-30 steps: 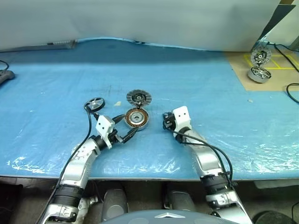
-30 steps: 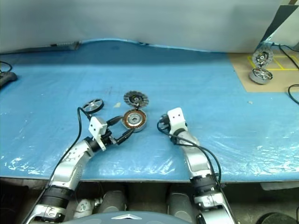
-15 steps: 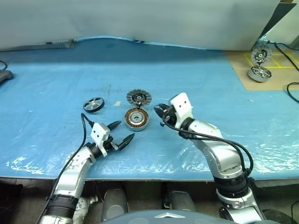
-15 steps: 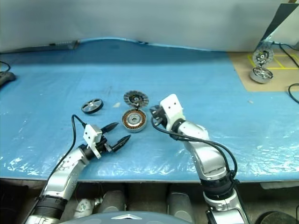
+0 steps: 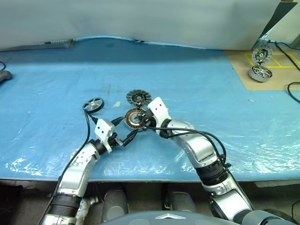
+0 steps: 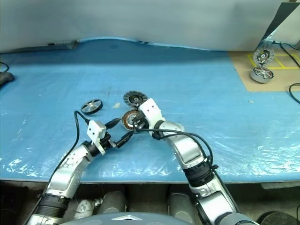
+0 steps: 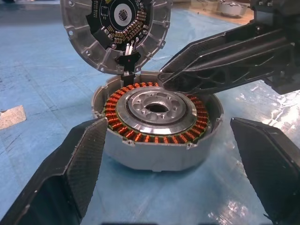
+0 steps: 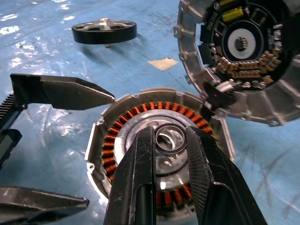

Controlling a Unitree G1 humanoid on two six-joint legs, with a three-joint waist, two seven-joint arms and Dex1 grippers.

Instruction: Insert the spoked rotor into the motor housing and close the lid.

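The motor housing (image 5: 136, 120) sits mid-bench with its lid (image 5: 138, 97) swung up on the far side. The spoked rotor (image 5: 93, 104) lies untouched to the left. The left tool (image 5: 123, 130) brackets the housing, spread wide and empty. The right tool (image 8: 171, 154), nearly closed on a small ring, hovers over the windings. Judged: insertion not begun; next, fetch the rotor.

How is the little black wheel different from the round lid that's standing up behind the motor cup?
The spoked rotor lies flat on the blue sheet, alone; the lid stands tilted up, joined to the motor housing. The rotor is dark with a few open spokes; the lid is grey with small parts ringing its middle. The rotor looks smaller. Both are round with a centre hub.
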